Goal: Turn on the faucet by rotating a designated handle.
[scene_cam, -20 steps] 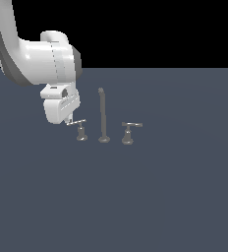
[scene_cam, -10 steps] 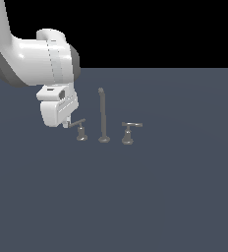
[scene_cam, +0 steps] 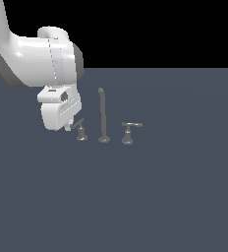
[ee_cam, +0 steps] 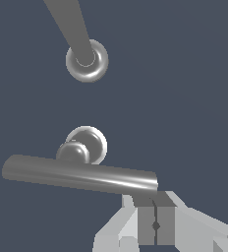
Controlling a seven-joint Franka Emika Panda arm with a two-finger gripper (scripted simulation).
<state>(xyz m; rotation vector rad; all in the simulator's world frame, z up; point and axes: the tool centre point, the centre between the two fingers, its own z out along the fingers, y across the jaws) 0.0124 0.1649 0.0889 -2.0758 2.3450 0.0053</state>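
designated handle (scene_cam: 81, 131) is standing on the dark desk (scene_cam: 175, 197) at the exterior view's left end of the faucet (scene_cam: 104, 118) set, just beside the spout (scene_cam: 103, 114), which is rising tall and thin with a bent tip; lever bar on top of the handle is pointing off at a slant, toward the gripper (scene_cam: 70, 126). In the wrist view the same handle (ee_cam: 81, 170) is showing as a long grey bar lying across its round post and flared foot, with the spout's base (ee_cam: 87, 60) sitting apart beyond it. Gripper (ee_cam: 155, 209) is sitting right at one end of the lever bar, fingers (ee_cam: 146, 221) pressed together with only a thin seam between them, tips touching or just about touching the bar end, can't tell which; nothing is pinched between them. In the exterior view the white arm (scene_cam: 35, 61) is coming in from the upper left, hand hanging low over the desk just beside the handle on its left side, fingers mostly hidden behind the hand body there. Twin handle (scene_cam: 128, 133) is standing on the other side of the spout, well apart from the gripper, its lever lying roughly level and pointing to the exterior view's right.
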